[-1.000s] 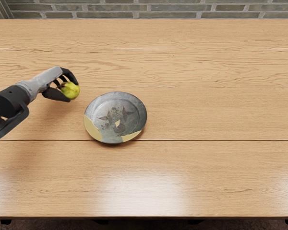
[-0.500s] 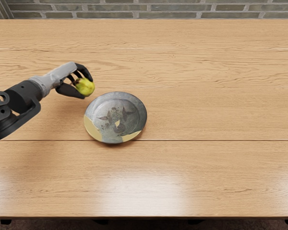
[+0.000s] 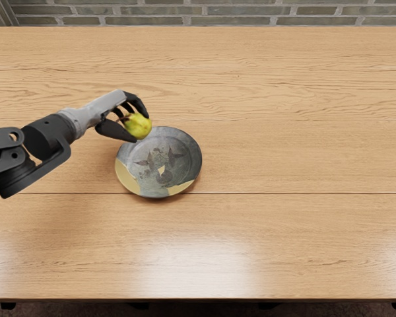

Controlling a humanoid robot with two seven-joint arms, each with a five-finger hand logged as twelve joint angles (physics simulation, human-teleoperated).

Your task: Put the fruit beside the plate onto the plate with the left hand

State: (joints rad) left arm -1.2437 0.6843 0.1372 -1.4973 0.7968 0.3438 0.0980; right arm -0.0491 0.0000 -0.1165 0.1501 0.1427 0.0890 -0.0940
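Item one: left arm (image 3: 39, 142) enters from the picture's left edge, dark at the elbow joint and grey along the forearm, reaching toward 2 o'clock across the wooden table (image 3: 284, 224).

Item two: left hand (image 3: 122, 117) is closed around a small yellow-green fruit (image 3: 138, 125). The dark fingers (image 3: 137, 105) curl over its top and the thumb runs beneath it. The kind of fruit cannot be determined at this resolution.

Item three: the fruit sits at 11 o'clock of the plate (image 3: 195, 162), overlapping the plate's rim as seen from the head view. It is in the hand's grasp and not resting in the dish. Its height above the surface cannot be judged.

Item four: the plate is a round grey dish with a dark bird-like figure at the centre and pale yellow patches along the rim from 5 to 8 o'clock. It lies flat on the table, left of centre.

Item five: a brick wall (image 3: 251, 13) runs behind the table's far edge at 12 o'clock.
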